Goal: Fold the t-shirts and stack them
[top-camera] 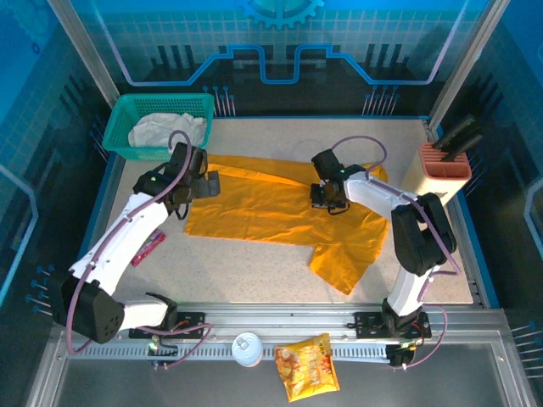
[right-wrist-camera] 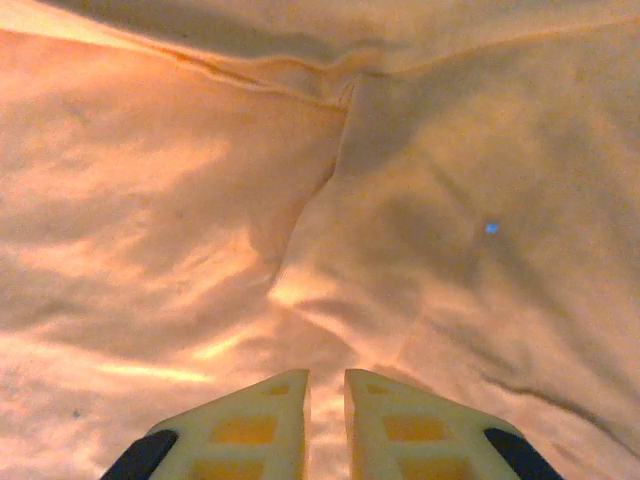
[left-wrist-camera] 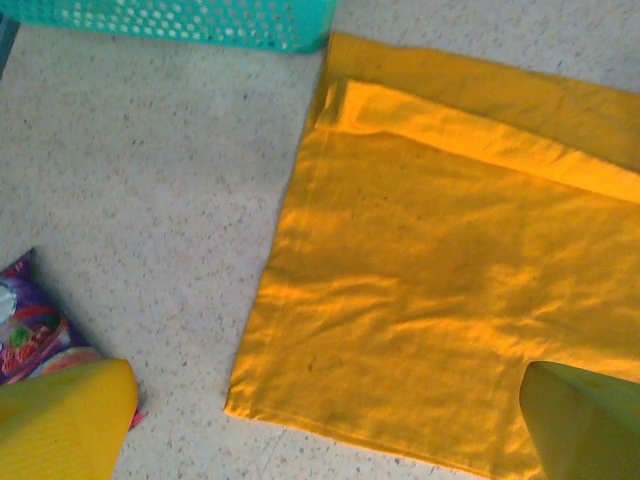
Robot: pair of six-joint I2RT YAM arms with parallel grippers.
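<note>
Right gripper (right-wrist-camera: 326,385): fingers nearly together, close above the mustard t-shirt (top-camera: 271,203), spread mid-table. Left gripper (left-wrist-camera: 325,400): fingers wide apart at its edge. Cloth likely light, limp; pinch an edge.

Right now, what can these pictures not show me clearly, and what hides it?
Top view: the off-white t-shirt lies crumpled in the teal basket; the left arm's cable covers part, so its shape is unclear.
Right wrist view: the right gripper is almost shut over the mustard t-shirt; whether it pinches cloth cannot be told.
Left wrist view: the purple packet is cut by the left edge; its print is unreadable.
</note>
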